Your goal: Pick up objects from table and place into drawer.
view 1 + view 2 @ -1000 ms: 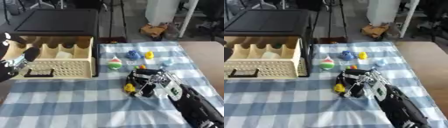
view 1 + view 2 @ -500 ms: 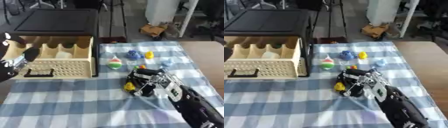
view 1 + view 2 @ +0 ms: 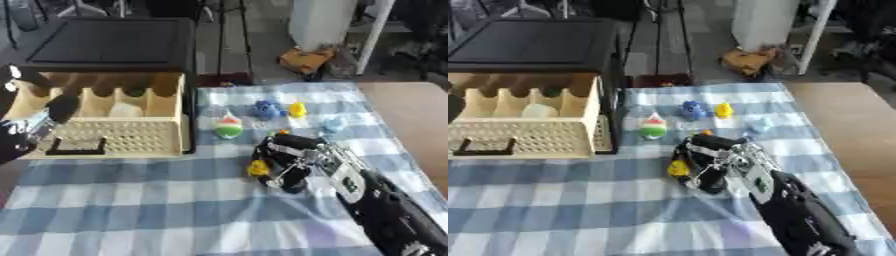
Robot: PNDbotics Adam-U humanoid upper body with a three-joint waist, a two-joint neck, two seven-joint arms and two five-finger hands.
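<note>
**Yellow toy gripped on the checked surface**

No writing can be read. The small yellow toy is clasped by the curled right hand on the blue-checked cloth surface. The open beige plastic drawer is seen left, beside the left hand, its fingers indistinct. Blue toy, yellow duck and green-red toy lie nearby.

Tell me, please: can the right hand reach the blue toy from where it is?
Probably yes. The right hand is curled at a yellow toy; only a small orange toy separates it from the blue toy.
</note>
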